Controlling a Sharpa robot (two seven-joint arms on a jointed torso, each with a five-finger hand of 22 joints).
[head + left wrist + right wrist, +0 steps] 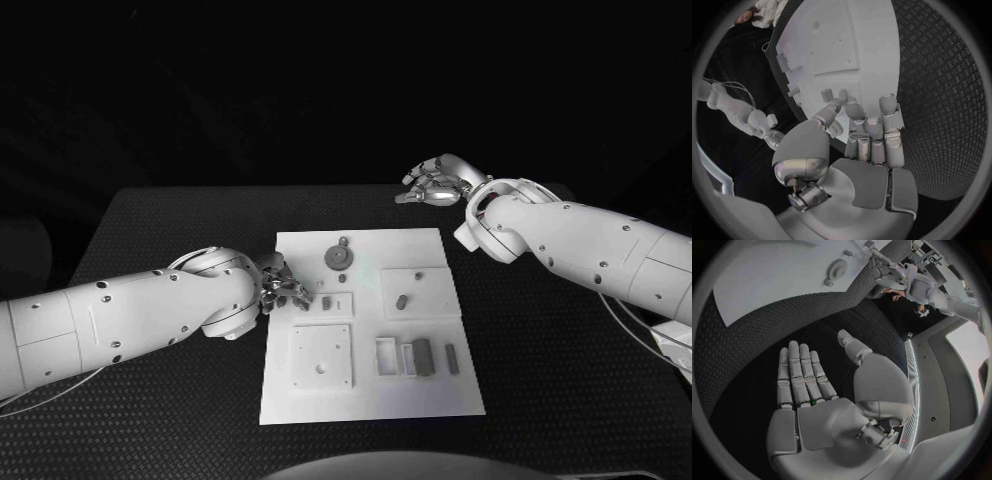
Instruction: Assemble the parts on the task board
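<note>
Task board (369,330) is lying mid-frame, grey parts (418,357) sitting loose in its lower right. Left hand (283,291) is hovering at the board's left edge, fingers curled in, probably holding a small part. Right hand (433,183) is waiting upper right, flat and empty. Judged stage: holding; next calls for releasing the part.

Task board (368,395) mid-table (173,215); left hand (284,291) at its left edge.

Dim scene overall, black surround, white task board (372,330) brightest and slightly glaring, counter (548,380) nearly lost in dark, soft shadows beneath fingers (879,117), wrist views heavily fisheye-bent, rims vignetted, edges soft.
</note>
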